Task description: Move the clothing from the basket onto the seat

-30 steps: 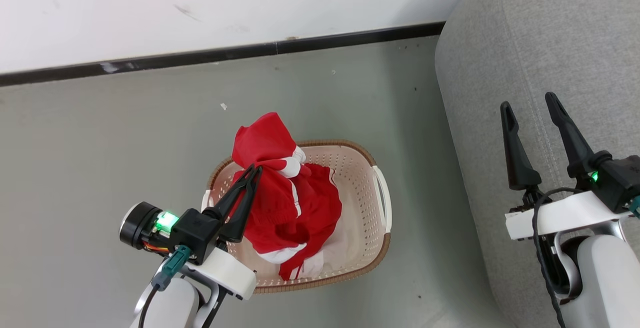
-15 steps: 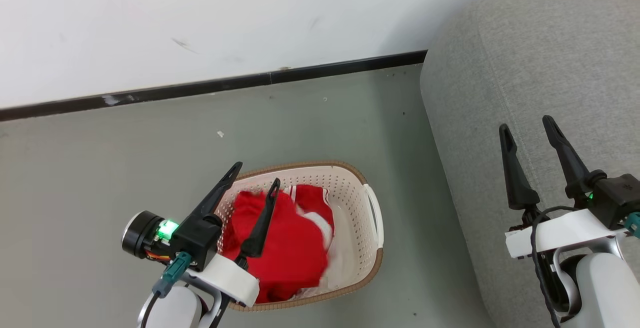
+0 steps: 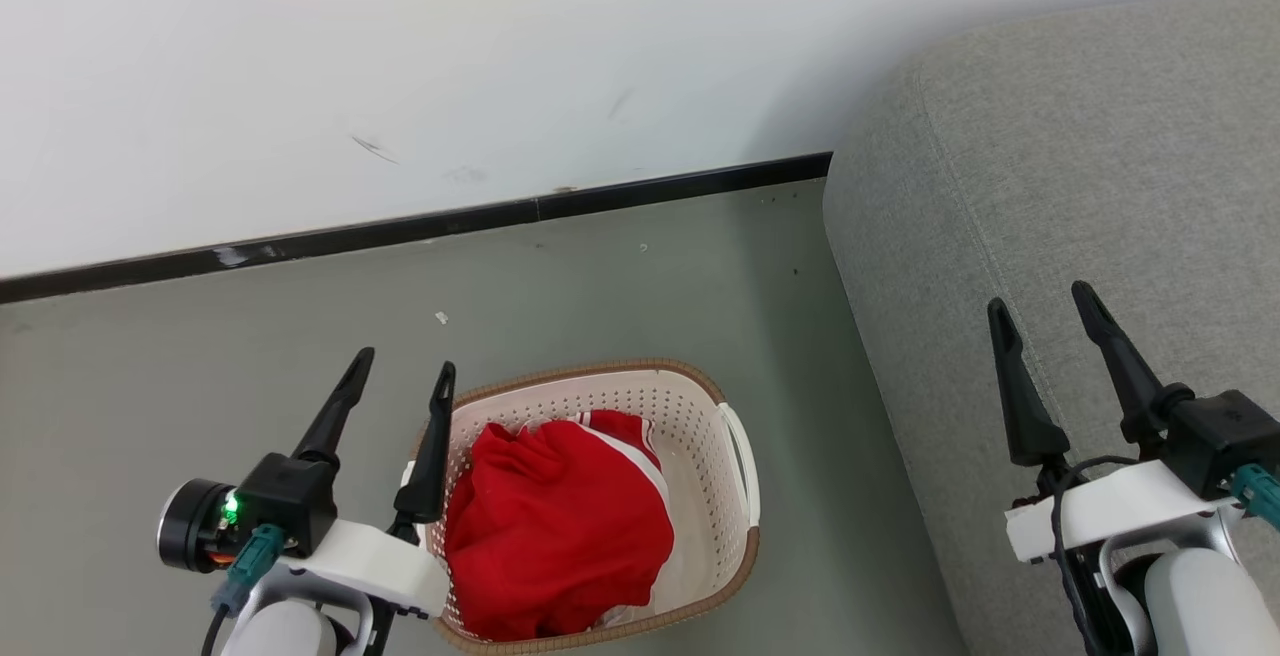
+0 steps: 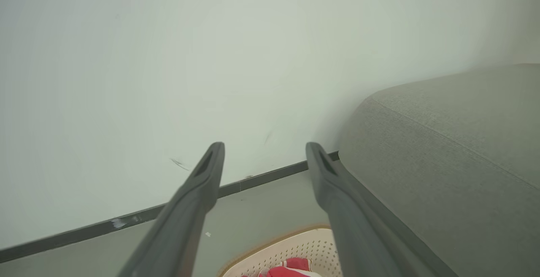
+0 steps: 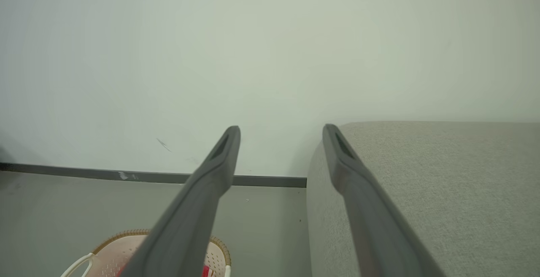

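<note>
Clothing [image 3: 560,526] lies heaped in the basket [image 3: 692,408]; left gripper [image 3: 406,359] and right gripper [image 3: 1038,295] both spread, empty.

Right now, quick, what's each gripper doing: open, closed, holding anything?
Left gripper: open, holding nothing; the clothing lies in the basket.
Right gripper: open, holding nothing, by the seat.

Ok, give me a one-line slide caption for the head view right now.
Red clothing heaped in the basket, left gripper open by its rim, right gripper open near the seat.
</note>
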You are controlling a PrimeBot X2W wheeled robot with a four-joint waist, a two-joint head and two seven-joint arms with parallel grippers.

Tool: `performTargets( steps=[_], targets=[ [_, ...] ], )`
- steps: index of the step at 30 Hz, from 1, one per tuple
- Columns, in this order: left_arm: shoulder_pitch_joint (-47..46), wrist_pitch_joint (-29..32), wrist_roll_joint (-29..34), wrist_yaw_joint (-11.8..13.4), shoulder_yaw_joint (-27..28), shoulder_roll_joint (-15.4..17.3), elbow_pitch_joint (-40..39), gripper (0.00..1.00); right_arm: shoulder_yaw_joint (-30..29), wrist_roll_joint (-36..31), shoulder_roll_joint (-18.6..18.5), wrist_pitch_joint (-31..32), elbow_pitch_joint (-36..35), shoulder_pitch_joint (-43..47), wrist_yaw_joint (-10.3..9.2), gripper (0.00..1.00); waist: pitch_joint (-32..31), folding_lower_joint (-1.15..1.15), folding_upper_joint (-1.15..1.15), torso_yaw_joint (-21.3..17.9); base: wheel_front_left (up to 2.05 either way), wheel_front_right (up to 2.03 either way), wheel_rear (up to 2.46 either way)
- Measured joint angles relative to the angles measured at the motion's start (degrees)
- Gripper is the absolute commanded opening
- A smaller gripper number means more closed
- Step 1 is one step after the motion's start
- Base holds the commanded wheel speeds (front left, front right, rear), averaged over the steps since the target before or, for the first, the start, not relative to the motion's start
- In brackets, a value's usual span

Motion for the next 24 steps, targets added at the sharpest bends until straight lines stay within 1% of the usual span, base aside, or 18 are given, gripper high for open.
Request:
performTargets(
  steps=[7, 12, 14, 17, 24],
  targets=[
    [2.1, 0.0, -1.0, 1.8, 3.2, 0.5, 0.0, 1.00, 0.3, -0.6, 0.0, 0.0, 0.3, 1.4, 0.00, 1.00, -2.2, 0.00, 0.00, 0.1, 0.00, 0.00, 0.00],
    [4.2, -0.1, -2.0, 3.0, 5.7, 1.5, 0.1, 1.00, 0.5, -1.0, 0.0, 0.0, 0.3, 3.4, 0.00, 1.00, -3.8, 0.00, 0.00, 0.3, 0.00, 0.00, 0.00],
    [4.6, -0.1, -2.1, 3.0, 6.2, 1.8, 0.2, 1.00, 0.5, -1.2, 0.0, 0.0, 0.3, 3.7, 0.00, 1.00, -4.1, 0.00, 0.00, 0.3, 0.00, 0.00, 0.00],
    [5.7, -0.1, -2.5, 4.0, 7.6, 2.0, 0.2, 1.00, 0.6, -1.2, 0.0, 0.0, 0.2, 4.3, 0.00, 1.00, -5.0, 0.00, 0.00, 0.4, 0.00, 0.00, 0.00],
    [8.6, -0.2, -4.0, 5.0, 10.4, 2.3, 0.1, 1.00, 1.2, -1.5, 0.1, 0.0, -0.1, 6.5, 0.00, 1.00, -7.1, 0.00, 0.00, 0.7, 0.00, 0.00, 0.00]
  ],
)
